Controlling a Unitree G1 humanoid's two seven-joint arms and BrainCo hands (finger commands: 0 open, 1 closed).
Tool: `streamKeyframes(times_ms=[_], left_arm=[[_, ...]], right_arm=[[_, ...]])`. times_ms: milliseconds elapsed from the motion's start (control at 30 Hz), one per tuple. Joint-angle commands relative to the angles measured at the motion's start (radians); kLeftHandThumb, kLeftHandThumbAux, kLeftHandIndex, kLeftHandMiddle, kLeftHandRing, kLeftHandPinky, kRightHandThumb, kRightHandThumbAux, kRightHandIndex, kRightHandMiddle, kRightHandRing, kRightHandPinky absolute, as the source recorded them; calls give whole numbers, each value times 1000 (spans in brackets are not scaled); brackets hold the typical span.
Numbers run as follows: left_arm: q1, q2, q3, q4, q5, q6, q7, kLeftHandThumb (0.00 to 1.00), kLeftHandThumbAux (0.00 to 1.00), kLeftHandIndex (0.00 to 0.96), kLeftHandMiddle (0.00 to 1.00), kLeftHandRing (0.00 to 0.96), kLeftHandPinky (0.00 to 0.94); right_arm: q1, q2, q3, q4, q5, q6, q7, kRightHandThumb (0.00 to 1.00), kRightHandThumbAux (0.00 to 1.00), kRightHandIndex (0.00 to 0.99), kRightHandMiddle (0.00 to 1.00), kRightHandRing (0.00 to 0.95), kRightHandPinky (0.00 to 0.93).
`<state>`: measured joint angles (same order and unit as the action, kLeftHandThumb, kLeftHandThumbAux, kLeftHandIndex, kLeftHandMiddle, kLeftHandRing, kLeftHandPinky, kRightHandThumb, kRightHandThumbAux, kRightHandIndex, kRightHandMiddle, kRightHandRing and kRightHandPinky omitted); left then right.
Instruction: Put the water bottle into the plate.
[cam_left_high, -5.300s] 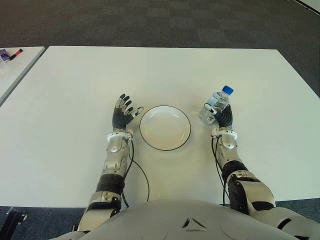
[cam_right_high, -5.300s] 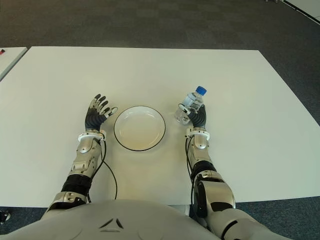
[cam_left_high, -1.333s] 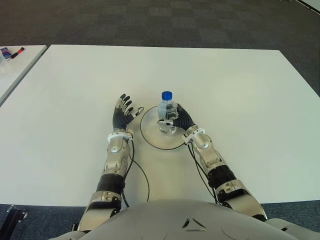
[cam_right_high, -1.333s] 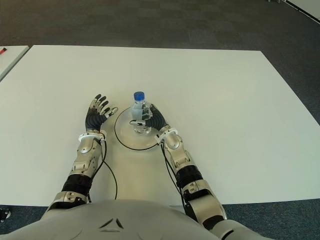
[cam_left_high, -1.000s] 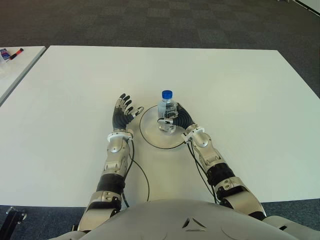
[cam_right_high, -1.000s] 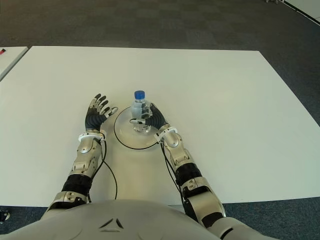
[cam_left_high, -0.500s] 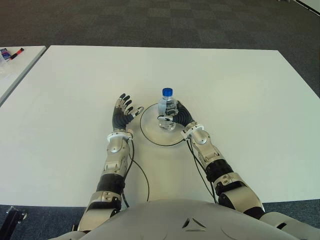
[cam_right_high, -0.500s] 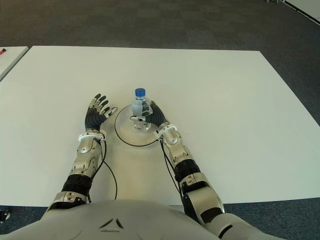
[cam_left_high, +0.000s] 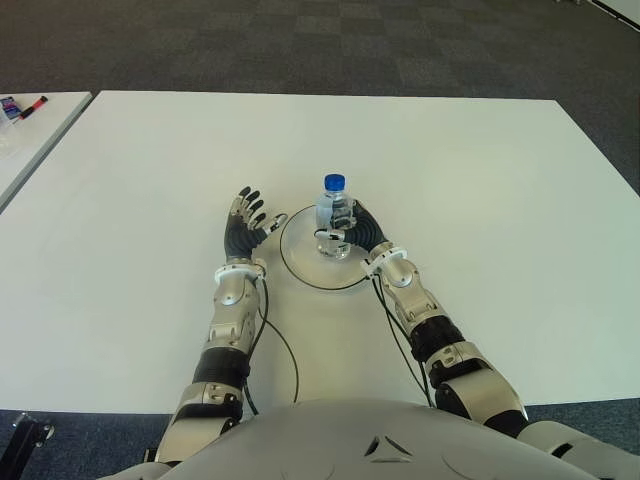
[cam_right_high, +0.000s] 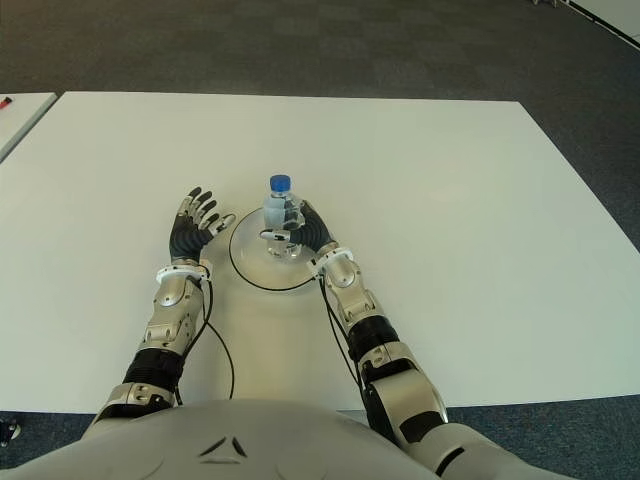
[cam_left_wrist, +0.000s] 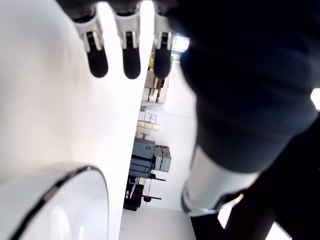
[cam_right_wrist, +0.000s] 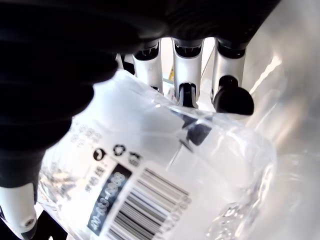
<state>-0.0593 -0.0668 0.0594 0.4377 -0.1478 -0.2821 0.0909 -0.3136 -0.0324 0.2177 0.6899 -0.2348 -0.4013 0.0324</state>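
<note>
water bottle (cam_left_high: 334, 215) stands upright inside the plate (cam_left_high: 300, 268), my right hand (cam_left_high: 355, 232) wrapped around its body for stability, base probably seated, while my left hand (cam_left_high: 244, 225) shows spread beside the plate's left rim.

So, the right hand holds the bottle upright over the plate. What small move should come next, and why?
Probably open the fingers and release. The water bottle stands upright with its base inside the plate, and the right hand is wrapped around it. The left hand shows open beside the plate's left edge, clear of it. Whether the base fully touches the plate cannot be told.
</note>
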Motion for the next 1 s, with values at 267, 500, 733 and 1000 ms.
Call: streamKeyframes(times_ms=[267,500,733,1000], left_arm=[[3,-63,-8,2,1,9,13,0,961,129,157,154,186],[4,-61,-12,4,8,8,16,0,959,131,157,152,181],[3,-60,-11,6,5,9,14,0,953,131,157,151,184],[-2,-58,-9,17,5,5,11,0,950,131,157,152,184]], right_arm=[[14,-18,5,31,-52,-6,-76,955,656,393,510,508,783],[18,-45,14,41,-111,-169,-179,955,656,392,511,515,846],[20,-61,13,76,-103,-298,-190,813,688,404,390,381,496],[19,-96,12,121,-100,-427,-168,579,405,31,46,71,152]])
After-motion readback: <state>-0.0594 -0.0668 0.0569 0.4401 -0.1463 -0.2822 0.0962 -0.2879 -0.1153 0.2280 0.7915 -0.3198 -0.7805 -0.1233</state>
